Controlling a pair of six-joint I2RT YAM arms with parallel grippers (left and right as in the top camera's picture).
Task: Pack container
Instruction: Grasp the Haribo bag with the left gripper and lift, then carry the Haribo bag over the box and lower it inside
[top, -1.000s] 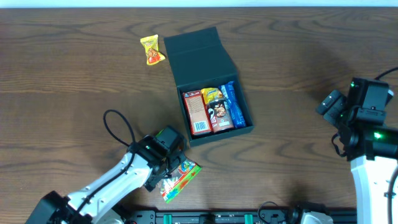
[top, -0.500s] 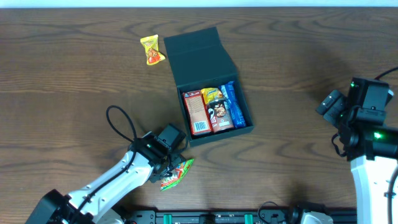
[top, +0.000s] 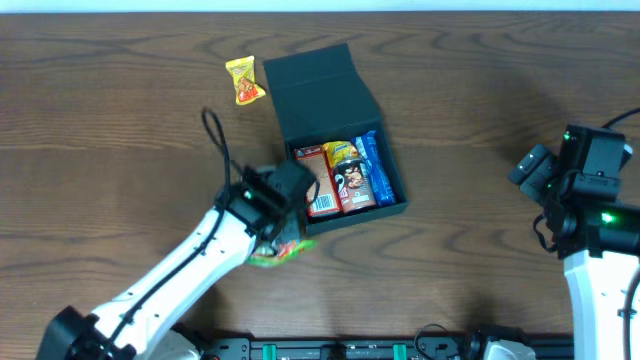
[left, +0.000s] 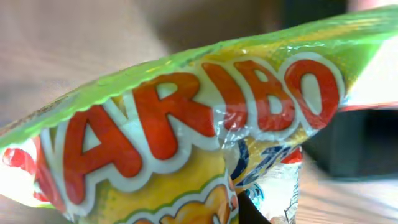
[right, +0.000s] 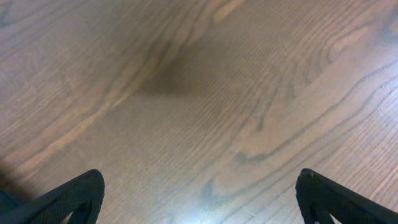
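Snacks are filling the open container (top: 320, 90), which is sitting mid-table with its lid flap lying back. A red carton (top: 316, 180), a yellow-and-brown packet (top: 348, 175) and a blue packet (top: 376, 170) are standing side by side inside. Just beside its front left corner, the left gripper (top: 272, 230) is clenching a Haribo bag (left: 186, 124), which is blocking the wrist view and hiding the fingers. The right gripper (right: 199, 190) is hanging released, jaws wide apart, over bare brown wooden table (top: 480, 80). A yellow candy packet (top: 244, 80) is lying near the lid.
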